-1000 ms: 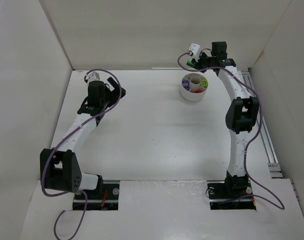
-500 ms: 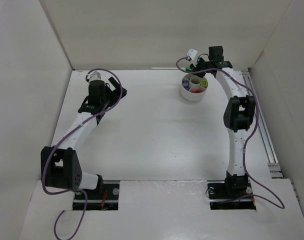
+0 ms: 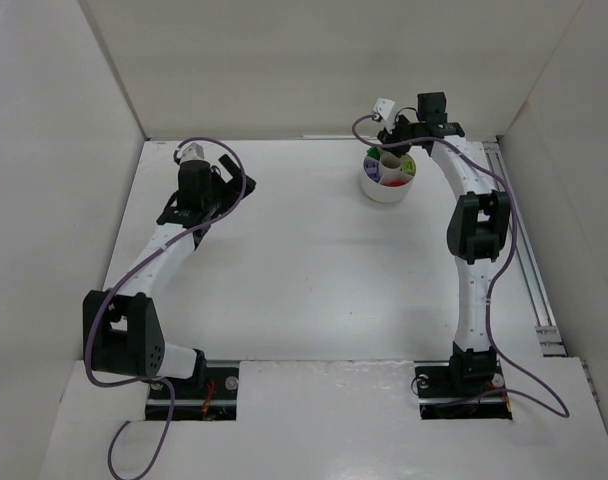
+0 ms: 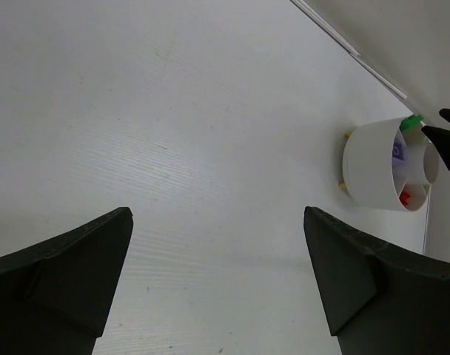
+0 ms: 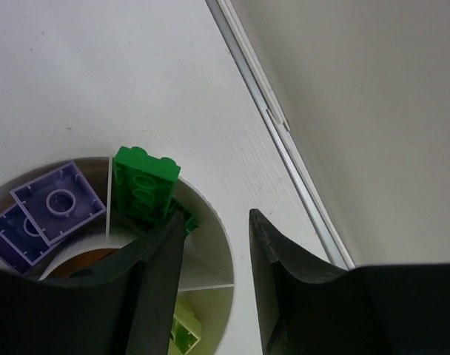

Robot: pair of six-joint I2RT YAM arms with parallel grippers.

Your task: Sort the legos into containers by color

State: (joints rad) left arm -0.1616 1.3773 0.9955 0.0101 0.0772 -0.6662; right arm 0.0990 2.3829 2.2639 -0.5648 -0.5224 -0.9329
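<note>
The round white dish [image 3: 388, 187] stands at the back right. In the right wrist view its compartments [image 5: 223, 260] hold a dark green brick [image 5: 145, 183] leaning on the rim, purple plates [image 5: 58, 203] and a lime brick [image 5: 184, 333]. My right gripper [image 5: 216, 214] is open and empty, one finger inside the rim and one outside, right beside the green brick. It hangs over the dish's far edge [image 3: 392, 147]. My left gripper [image 4: 217, 214] is wide open and empty over bare table at the back left [image 3: 222, 172]. It sees the dish [image 4: 369, 170] with a red brick [image 4: 404, 197].
White walls enclose the table on three sides. A metal rail [image 5: 284, 133] runs along the back wall just behind the dish and shows in the top view [image 3: 529, 270]. Two tiny tan specks [image 4: 348, 134] sit at the dish's outer wall.
My right gripper has moved down onto the dish's far rim. The green brick seen at its fingers a second ago now rests in the dish. The left arm is still.
</note>
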